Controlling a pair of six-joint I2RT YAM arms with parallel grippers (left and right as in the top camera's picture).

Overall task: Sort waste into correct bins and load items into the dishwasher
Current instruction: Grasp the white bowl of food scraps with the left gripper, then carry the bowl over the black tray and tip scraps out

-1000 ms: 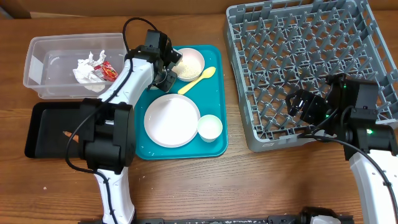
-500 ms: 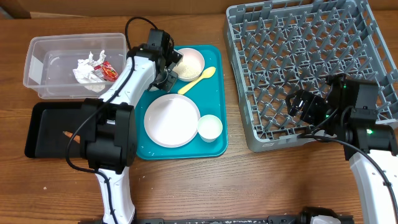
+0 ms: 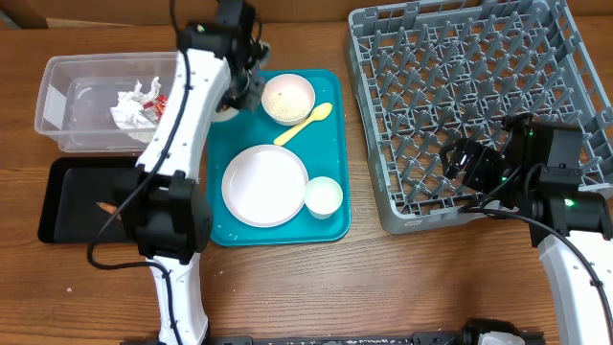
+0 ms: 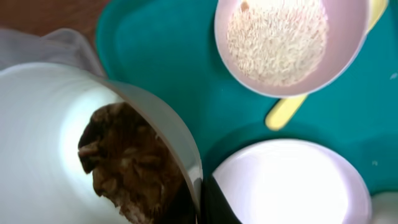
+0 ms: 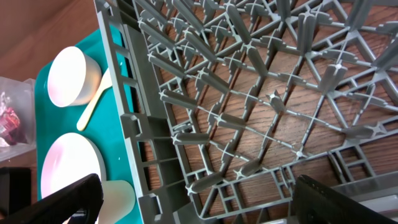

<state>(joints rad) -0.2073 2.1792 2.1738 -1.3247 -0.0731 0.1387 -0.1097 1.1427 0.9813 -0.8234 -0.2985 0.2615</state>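
My left gripper (image 3: pixel 245 81) (image 4: pixel 200 198) is shut on the rim of a white bowl (image 3: pixel 224 112) holding brown lumps (image 4: pixel 127 163), raised over the teal tray's far left corner beside the clear tub (image 3: pixel 57 96). The tub holds crumpled paper (image 3: pixel 132 105) and a red wrapper (image 3: pixel 163 107). On the teal tray (image 3: pixel 330 134) are a bowl of rice (image 3: pixel 288 99), a yellow spoon (image 3: pixel 305 123), a plate (image 3: pixel 265 185) and a cup (image 3: pixel 323 195). My right gripper (image 3: pixel 469 158) (image 5: pixel 205 208) is open and empty over the grey rack's (image 3: pixel 460 96) front part.
The black tray (image 3: pixel 67 196) lies in front of the clear tub with a small brown scrap (image 3: pixel 103 205) in it. The left arm stretches over the tub's right end. Bare wooden table lies in front of the teal tray and the rack.
My left gripper has lifted the bowl of brown lumps off the teal tray and swung it left and back toward the clear tub. The right arm has not moved.
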